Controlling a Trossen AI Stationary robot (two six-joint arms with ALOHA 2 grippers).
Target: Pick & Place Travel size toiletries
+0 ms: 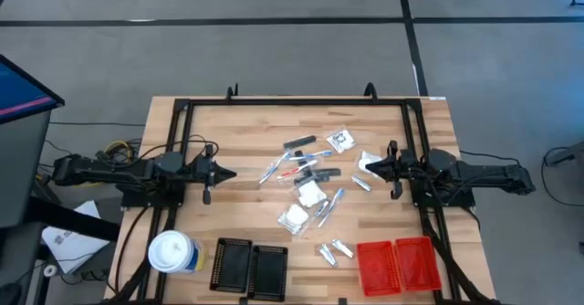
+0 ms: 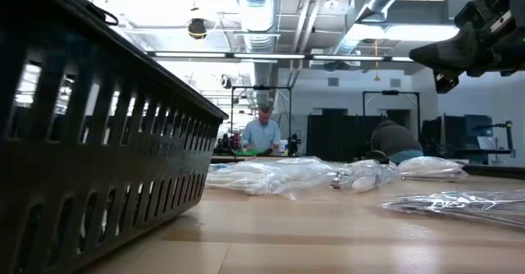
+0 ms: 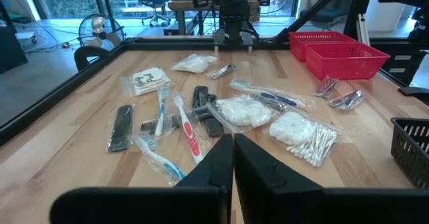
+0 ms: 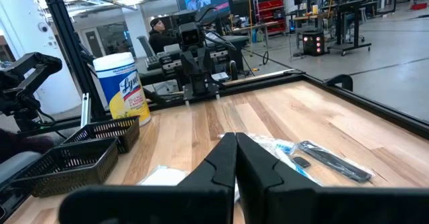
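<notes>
The travel size toiletries lie loose on the middle of the wooden table: white puffy packets, a bag of cotton swabs, blue and red sticks, dark grey bars and silvery sachets. My left gripper hovers at the table's left, shut, pointing level at the pile with nothing in it; its closed fingertips show in the left wrist view. My right gripper hovers at the right, shut, above a white packet; its closed fingertips show in the right wrist view.
Two black ribbed trays stand at the near edge left of centre, two red trays at the near right. A white-topped round canister stands at the near left corner. A black frame rail runs along the far edge. People are in the room beyond.
</notes>
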